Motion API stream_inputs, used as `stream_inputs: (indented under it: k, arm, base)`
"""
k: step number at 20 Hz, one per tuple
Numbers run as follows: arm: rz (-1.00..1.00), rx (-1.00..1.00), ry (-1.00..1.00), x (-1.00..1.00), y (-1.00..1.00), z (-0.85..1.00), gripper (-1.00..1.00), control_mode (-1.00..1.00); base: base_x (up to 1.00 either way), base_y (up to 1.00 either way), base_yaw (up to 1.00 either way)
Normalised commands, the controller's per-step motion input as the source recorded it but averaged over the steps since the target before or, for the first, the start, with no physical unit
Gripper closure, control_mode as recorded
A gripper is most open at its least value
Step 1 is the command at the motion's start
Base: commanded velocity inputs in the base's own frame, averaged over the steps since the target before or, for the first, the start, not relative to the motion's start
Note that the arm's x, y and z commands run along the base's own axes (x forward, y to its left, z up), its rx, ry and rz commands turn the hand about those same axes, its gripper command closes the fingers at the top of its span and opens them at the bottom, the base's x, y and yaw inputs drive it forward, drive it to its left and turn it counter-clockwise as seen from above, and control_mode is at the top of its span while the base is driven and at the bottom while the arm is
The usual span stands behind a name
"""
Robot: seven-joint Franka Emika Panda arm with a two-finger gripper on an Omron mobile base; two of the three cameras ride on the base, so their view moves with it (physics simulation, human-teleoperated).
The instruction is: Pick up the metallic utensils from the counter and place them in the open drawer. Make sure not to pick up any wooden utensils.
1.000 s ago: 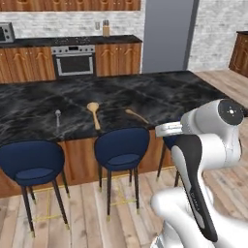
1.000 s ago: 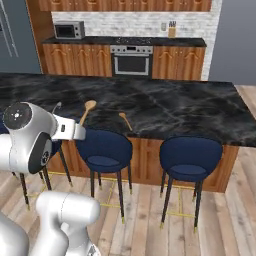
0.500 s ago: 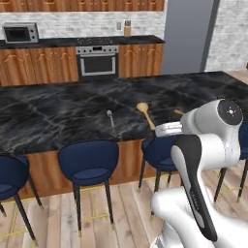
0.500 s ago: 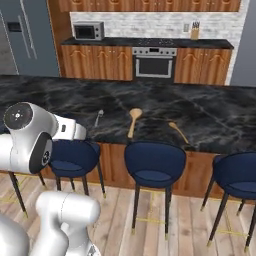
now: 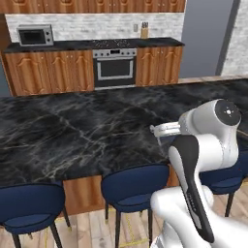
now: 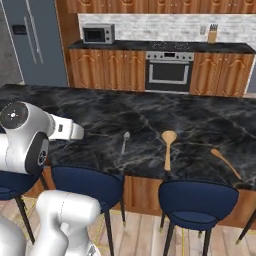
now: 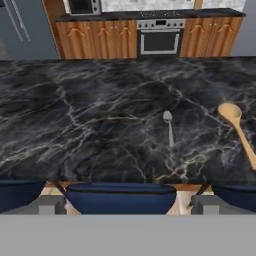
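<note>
in the left base view the arm's white body blocks the near right part of the table (image 5: 72,135), and the cutlery there is hidden. the hand view cuts off the long wooden spoon (image 7: 239,128) at its right edge. the claw (image 7: 128,204) stands wide open, holding nothing, short of the table edge. the metal spoon (image 6: 124,141), thin and silver-grey, lies flat on the black marble, bowl away from the robot, left of the long wooden spoon; the slimmer wooden spoon (image 6: 225,162) lies farther right.
</note>
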Motion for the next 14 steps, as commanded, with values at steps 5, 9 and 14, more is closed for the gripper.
stream_inputs:
  k: [5, 9, 14]
  arm:
    - [0.0, 0.0, 0.0, 0.0, 0.0, 0.0, -1.0, 1.0]
    - [0.0, 0.0, 0.0, 0.0, 0.0, 0.0, -1.0, 1.0]
    - [0.0, 0.0, 0.0, 0.0, 0.0, 0.0, -1.0, 1.0]
  base:
    - [0.35, -0.39, 0.0]
    - [0.3, -0.36, 0.06]
    - [0.29, -0.16, 0.14]
